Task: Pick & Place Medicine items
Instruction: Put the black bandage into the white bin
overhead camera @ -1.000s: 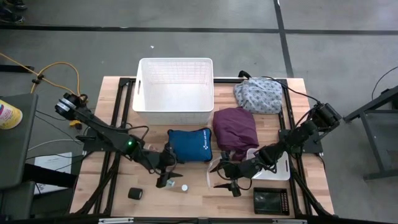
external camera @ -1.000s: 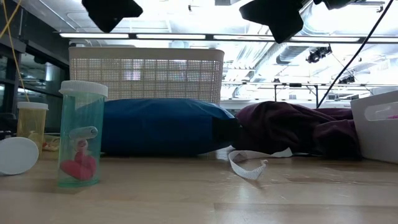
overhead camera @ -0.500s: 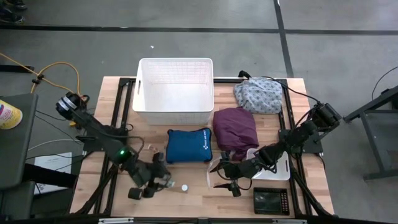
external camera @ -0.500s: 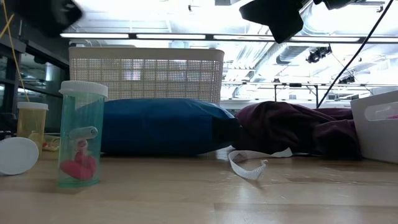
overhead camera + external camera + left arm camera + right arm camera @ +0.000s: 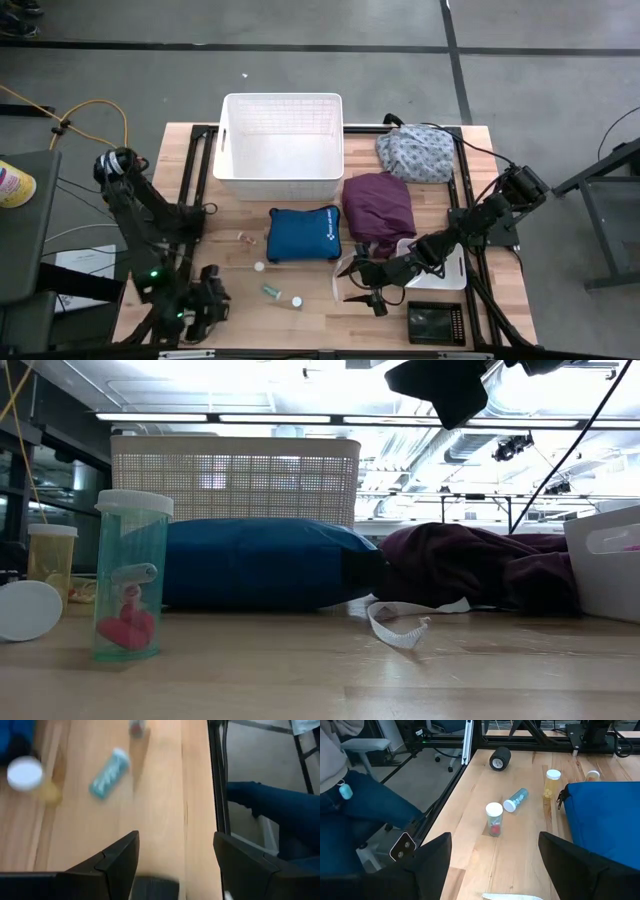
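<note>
Both grippers open and empty; left arm has swung to the table's near left corner.

The left gripper (image 5: 205, 308) hangs wide open over the black roll (image 5: 500, 758), holding nothing; a second ago it was beside the blue pouch (image 5: 304, 233), above the vials. The right gripper (image 5: 352, 283) has not moved: fingers spread, empty, near the purple bundle (image 5: 378, 205). On the smooth wood table (image 5: 320, 320) a greenish clear-plastic vial (image 5: 272, 292) lies on its side, a white-capped vial (image 5: 128, 575) with red contents stands upright just beside it, and a yellow vial (image 5: 552, 782) stands by the pouch. A white lattice basket (image 5: 281, 146) sits behind.
</note>
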Available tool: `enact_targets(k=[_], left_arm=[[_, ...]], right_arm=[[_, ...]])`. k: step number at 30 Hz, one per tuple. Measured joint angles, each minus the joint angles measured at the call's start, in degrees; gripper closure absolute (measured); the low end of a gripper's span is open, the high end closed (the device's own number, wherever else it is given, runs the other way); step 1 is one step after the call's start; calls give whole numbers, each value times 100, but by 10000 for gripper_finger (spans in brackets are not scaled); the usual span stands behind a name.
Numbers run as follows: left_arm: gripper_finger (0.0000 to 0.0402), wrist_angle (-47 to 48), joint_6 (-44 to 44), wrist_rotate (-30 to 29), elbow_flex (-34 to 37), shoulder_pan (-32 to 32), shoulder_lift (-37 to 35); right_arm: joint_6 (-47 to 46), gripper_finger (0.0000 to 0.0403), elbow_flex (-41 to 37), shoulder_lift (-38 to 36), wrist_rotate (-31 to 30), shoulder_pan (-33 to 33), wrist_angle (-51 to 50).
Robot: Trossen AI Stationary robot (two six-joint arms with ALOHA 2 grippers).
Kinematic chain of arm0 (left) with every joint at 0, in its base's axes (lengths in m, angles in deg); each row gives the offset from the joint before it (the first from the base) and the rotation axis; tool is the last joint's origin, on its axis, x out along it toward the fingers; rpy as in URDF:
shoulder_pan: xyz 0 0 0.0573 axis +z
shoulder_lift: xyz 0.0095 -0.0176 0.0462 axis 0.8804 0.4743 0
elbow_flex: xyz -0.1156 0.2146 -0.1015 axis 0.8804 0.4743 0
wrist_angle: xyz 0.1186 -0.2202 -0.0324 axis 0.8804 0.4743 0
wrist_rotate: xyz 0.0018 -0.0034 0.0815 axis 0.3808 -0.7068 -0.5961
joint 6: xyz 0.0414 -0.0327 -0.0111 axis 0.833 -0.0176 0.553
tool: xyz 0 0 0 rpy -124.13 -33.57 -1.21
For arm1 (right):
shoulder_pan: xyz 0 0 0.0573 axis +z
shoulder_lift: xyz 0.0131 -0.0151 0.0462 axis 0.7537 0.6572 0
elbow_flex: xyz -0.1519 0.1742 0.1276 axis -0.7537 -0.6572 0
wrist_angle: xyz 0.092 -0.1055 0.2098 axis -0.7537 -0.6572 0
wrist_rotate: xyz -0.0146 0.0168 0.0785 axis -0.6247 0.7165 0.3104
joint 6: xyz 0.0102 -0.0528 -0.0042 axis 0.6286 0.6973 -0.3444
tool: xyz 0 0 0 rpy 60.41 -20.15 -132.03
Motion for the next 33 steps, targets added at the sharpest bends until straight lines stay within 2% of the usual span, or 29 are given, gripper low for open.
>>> enact_targets(k=[5,12,24,33], left_arm=[[155,431,-841,-53,0,-554,54],[155,520,-1083,75,0,-805,291],[155,581,-1030,375,0,-775,791],[155,579,-881,1191,0,-325,813]], right_arm=[[0,117,0,0,0,0,1],[0,117,0,0,0,0,1],[0,117,0,0,0,0,0],[0,117,0,0,0,0,0]])
